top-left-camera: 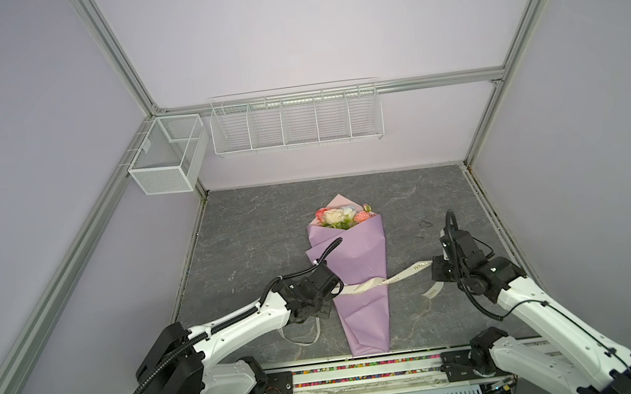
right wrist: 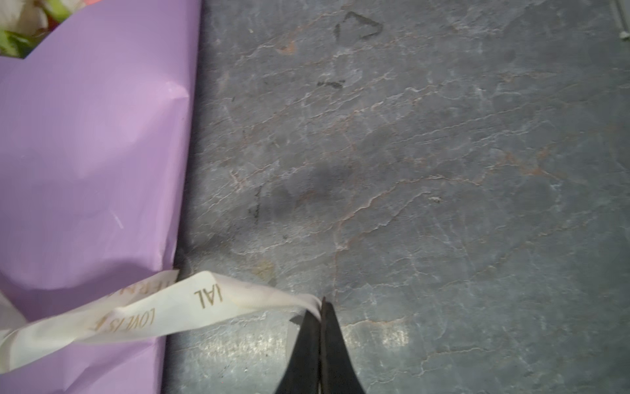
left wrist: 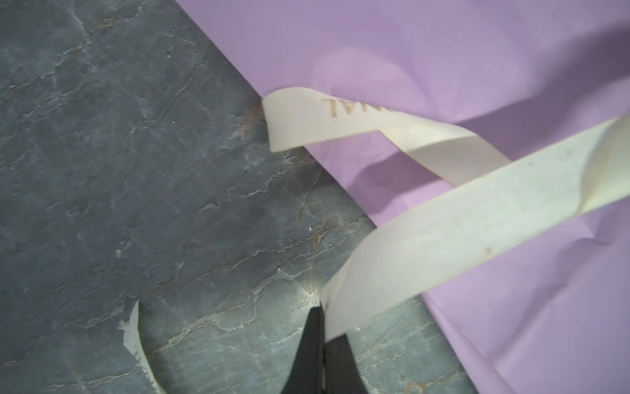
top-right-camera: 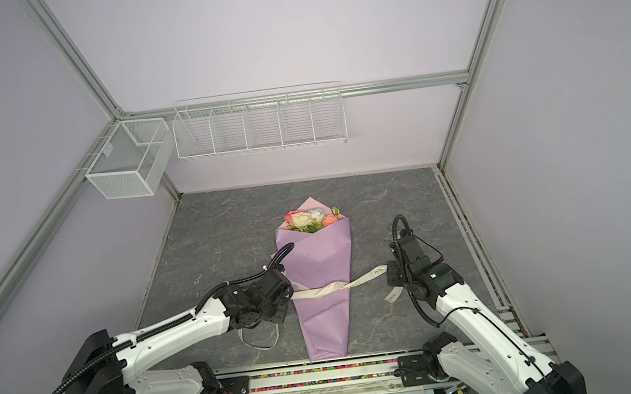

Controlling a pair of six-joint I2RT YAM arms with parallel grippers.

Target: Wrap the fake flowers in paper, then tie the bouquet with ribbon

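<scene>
As it lies flat in the middle of the dark grey stone-patterned counter (top-left-camera: 253, 228), the bouquet of fake flowers (top-left-camera: 342, 216), pink, peach, cream and pale-blue blooms with green leaves, peeks from the far, open end of a lilac wrapping-paper cone (top-left-camera: 356, 257) whose narrow end points to the near edge. A long cream ribbon with gold printed lettering (top-left-camera: 369, 283) crosses the cone's waist. The left jaws, pressed together, pinch the ribbon just beside the cone's left edge; the right jaws, also pressed together, pinch it to the right of the cone, apart from the paper. Loose ribbon tails trail near each arm. A white mesh bin (top-left-camera: 166, 157) and a white wire rack (top-left-camera: 296, 122) hang at the far side.
</scene>
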